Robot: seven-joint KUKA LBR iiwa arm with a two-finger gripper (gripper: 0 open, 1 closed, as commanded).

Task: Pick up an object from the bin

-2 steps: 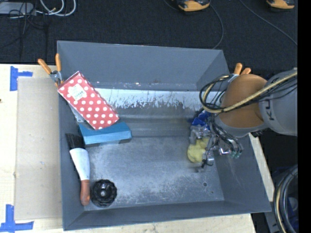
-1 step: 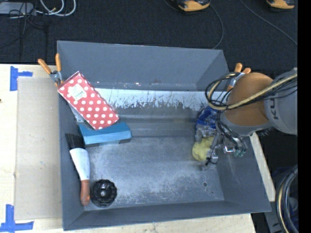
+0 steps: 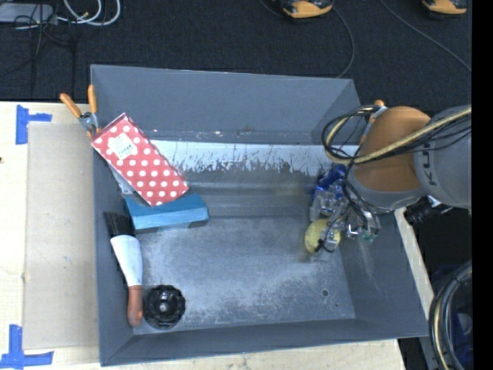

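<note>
Right now I see my pincer point(image 3: 333, 233) low at the right side of the bin point(image 3: 231, 106), right by a small yellow-green lump point(image 3: 313, 239) on its floor, but I cannot tell whether it is open or gripping.

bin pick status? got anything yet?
Done: the gripper is low at the right side of the bin, right by a small yellow-green object. In hand: the grasp itself; I cannot tell whether the object is gripped. Left: lifting it out. The red polka-dot box, blue block, brush and black round object lie at the left.
</note>
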